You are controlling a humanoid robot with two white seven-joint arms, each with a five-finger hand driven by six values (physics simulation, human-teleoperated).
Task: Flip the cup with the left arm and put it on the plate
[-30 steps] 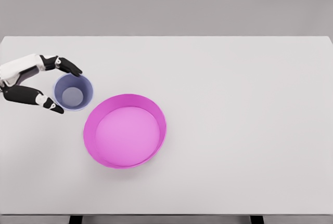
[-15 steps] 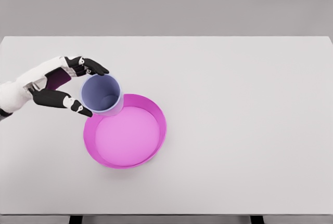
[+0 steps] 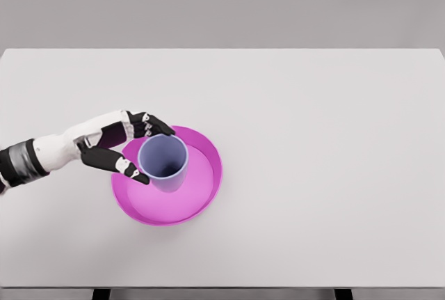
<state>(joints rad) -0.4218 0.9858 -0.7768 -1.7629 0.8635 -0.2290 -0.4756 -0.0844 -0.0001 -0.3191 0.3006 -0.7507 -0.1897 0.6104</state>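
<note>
One cup (image 3: 164,163), pale blue-purple; one plate (image 3: 201,199), magenta, with a raised rim; one table (image 3: 320,161), white; one robot hand, the left hand (image 3: 115,148), with one arm coming in from the left edge; two dark table legs just showing at the bottom edge.

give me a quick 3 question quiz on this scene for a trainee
1. True or false: the cup lies on its side on the bare table.
2. Which hand holds the cup? A) left B) right C) neither
3. Fill in: the cup is over the ____ plate.

Key:
1. False; it is upright, mouth up, over the plate.
2. A; the left hand grips it from the picture's left, and no right hand shows.
3. Pink.
</note>
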